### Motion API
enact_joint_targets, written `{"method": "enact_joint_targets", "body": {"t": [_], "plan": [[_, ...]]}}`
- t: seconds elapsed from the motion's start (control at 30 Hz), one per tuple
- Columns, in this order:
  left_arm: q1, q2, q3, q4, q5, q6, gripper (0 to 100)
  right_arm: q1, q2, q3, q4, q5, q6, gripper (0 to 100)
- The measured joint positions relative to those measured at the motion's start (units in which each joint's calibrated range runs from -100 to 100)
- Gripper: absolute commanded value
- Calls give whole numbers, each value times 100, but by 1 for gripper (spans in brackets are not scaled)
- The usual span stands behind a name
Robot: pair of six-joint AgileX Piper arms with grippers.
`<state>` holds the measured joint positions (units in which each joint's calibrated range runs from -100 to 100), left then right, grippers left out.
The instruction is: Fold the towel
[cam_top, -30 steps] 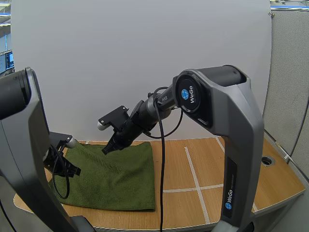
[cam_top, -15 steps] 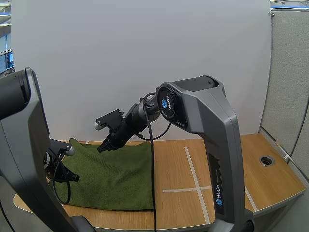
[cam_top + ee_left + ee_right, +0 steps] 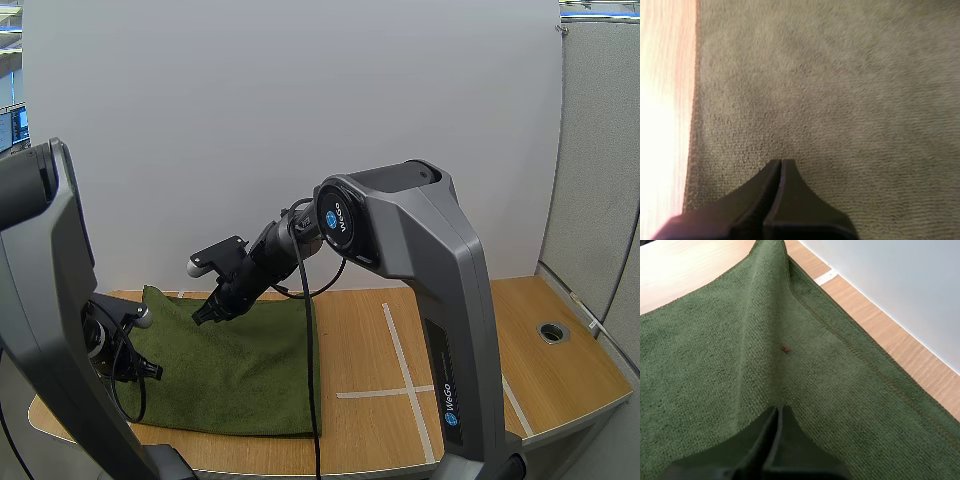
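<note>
Green terry cloth, the towel (image 3: 240,365) lay spread on the wooden surface (image 3: 460,340) in the lower left of the high view. Its near edge was close to the surface's front rim, and its right edge stopped short of a white tape line (image 3: 398,345). The far left corner stood slightly raised. In the right wrist view a soft ridge (image 3: 771,315) ran across the towel (image 3: 700,370) from that far corner to the tips of the right gripper (image 3: 776,411). Its fingers were pressed together into one dark wedge, tips at the cloth where the ridge ended. Whether any cloth was caught between them could not be told. A small dark speck (image 3: 785,348) sat on the towel just beyond the tips. In the high view the right gripper (image 3: 205,316) slanted down onto the towel's far left part, left of the frame's centre.

The left gripper (image 3: 780,164) hung over the flat nap of the towel (image 3: 840,90) near its side edge, with a strip of bare wood (image 3: 665,100) just beside that edge. Its fingers likewise lay closed together, holding nothing.

A round hole (image 3: 553,333) in the surface sat at the right of the high view, well apart from the towel.
</note>
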<state>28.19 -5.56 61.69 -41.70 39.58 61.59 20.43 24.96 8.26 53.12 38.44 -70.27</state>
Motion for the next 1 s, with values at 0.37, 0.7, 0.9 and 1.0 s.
{"method": "enact_joint_targets", "body": {"t": [0.37, 0.7, 0.9, 1.0], "plan": [[0, 462, 26, 0, -577, 19, 0, 9, 0, -164, 25, 28, 0, 0], [0, 637, -29, -130, -721, 19, 0, 9, 0, -225, 36, 28, 0, 0], [0, 663, -43, -158, -726, 19, 0, 9, 138, -225, 36, 28, 0, 0], [0, 663, -43, -162, -726, 19, 0, 9, 200, -225, 36, 28, 0, 0]]}}
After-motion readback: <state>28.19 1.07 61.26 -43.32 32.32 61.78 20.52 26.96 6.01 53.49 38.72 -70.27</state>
